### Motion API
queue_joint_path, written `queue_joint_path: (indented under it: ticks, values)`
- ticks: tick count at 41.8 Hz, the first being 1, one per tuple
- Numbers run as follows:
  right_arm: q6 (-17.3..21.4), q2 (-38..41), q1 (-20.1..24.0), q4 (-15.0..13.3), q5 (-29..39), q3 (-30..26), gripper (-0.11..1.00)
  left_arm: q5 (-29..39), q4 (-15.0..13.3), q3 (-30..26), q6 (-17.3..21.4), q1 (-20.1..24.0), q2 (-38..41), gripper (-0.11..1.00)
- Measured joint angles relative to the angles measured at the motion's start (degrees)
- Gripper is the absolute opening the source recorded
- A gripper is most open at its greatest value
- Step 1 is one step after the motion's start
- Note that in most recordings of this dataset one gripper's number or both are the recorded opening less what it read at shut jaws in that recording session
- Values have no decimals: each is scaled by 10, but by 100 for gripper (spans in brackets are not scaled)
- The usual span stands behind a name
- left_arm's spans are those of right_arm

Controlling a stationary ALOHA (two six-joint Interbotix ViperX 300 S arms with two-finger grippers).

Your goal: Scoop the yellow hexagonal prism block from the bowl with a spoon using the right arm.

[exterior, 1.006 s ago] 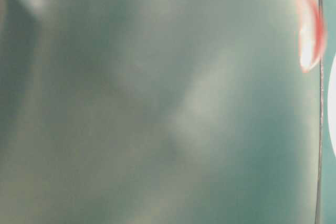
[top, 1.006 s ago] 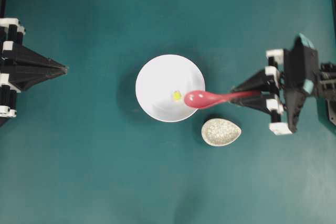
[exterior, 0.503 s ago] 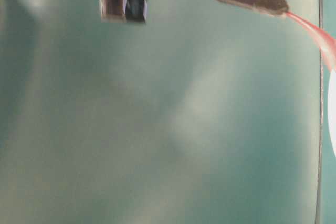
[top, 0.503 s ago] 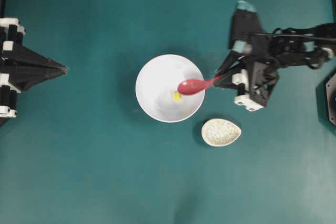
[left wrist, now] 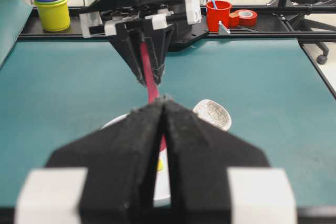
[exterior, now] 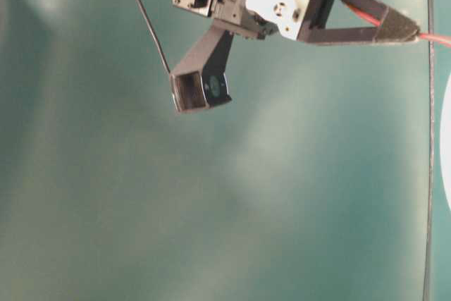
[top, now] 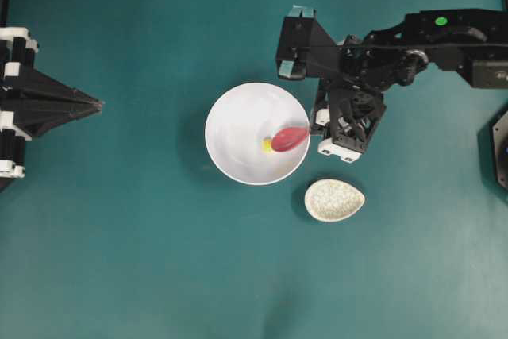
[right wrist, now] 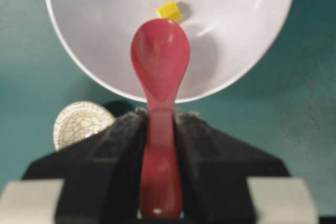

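The right gripper is clamped on the handle of the spoon, its two fingers pressing the handle from either side, so that the oval scoop juts out ahead of the fingertips and can be steered as an extension of the arm; the scoop hangs over the inside of the bowl with its hollow face up and its tip just short of the yellow hexagonal prism block, which lies on the bowl's floor near the middle; this looks like the line-up for sliding the lip under the block, though whether the tip already touches it I cannot tell; the right arm reaches in from the right side of the overhead view with the wrist pitched down, which suits a shallow dig; the left gripper has its jaws together and empty, parked well apart from the bowl, presumably to leave the work to the other side; the small speckled dish sits just beside the bowl on the teal table; in the overhead view the scoop covers part of the block, the left wrist view hides most of the bowl behind its own fingers, and the table-level view cuts the bowl to a white sliver at its right edge and shows only a strip of the handle.
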Motion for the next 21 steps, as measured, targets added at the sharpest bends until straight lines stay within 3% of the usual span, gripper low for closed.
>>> queue_joint_path:
  ticks: [6, 21]
  values:
    - [11, 3, 0, -14, 4, -4, 23, 0, 0, 0, 0, 0, 0, 1]
    - [12, 10, 4, -14, 5, -4, 23, 0, 0, 0, 0, 0, 0, 1]
